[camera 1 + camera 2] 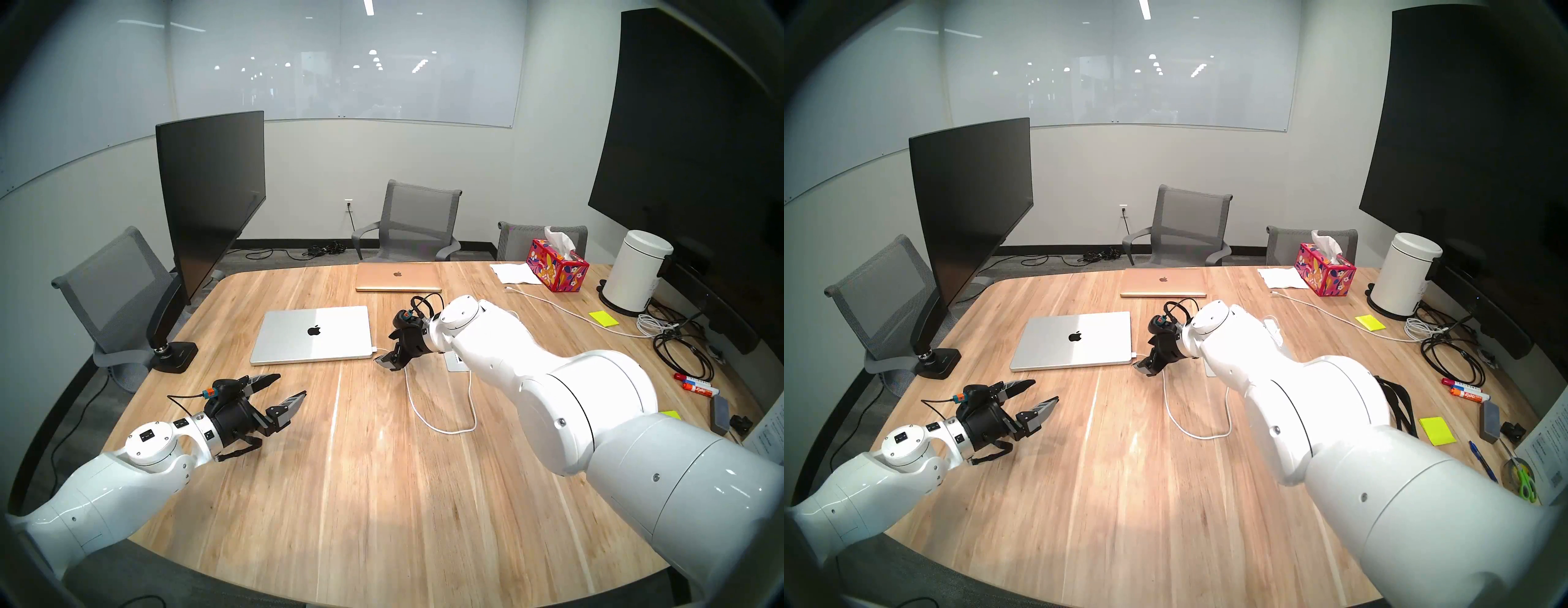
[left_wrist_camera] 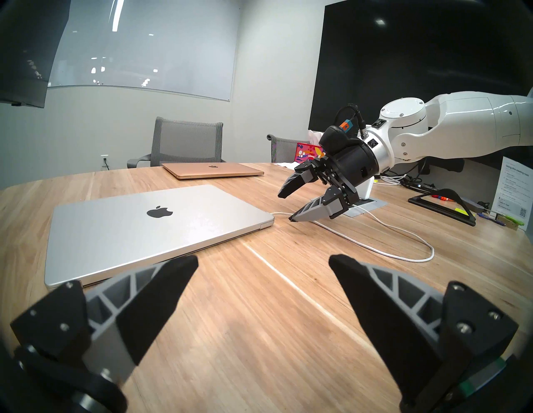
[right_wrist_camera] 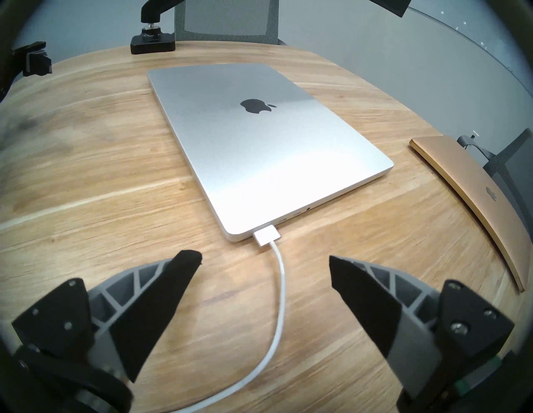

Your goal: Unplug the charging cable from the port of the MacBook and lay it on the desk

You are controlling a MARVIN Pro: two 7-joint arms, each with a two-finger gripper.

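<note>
My right gripper (image 3: 265, 261) hangs spread wide, one charging cable (image 3: 281, 288) between its fingers, its plug just ahead in one MacBook (image 3: 259, 138); left gripper (image 1: 282, 392) open too; two laptops on the table (image 1: 382, 488).

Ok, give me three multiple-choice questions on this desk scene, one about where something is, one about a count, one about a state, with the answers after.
1. Where does the thin white charging cable meet the flat silver laptop with the black apple logo?
A. On its lid
B. At its side edge, near a corner
C. Under it

2. How many closed laptops lie on the light wood-grain desk?
A. One
B. Two
C. Three

3. How is the right tool?
A. Open, holding nothing
B. Shut on the plug
C. Shut on the laptop

Answers:
1 B: the white plug sits in the edge by the corner.
2 B: the silver one and a smaller gold laptop.
3 A: its fingers stand apart either side of the cable, short of the plug.
</note>
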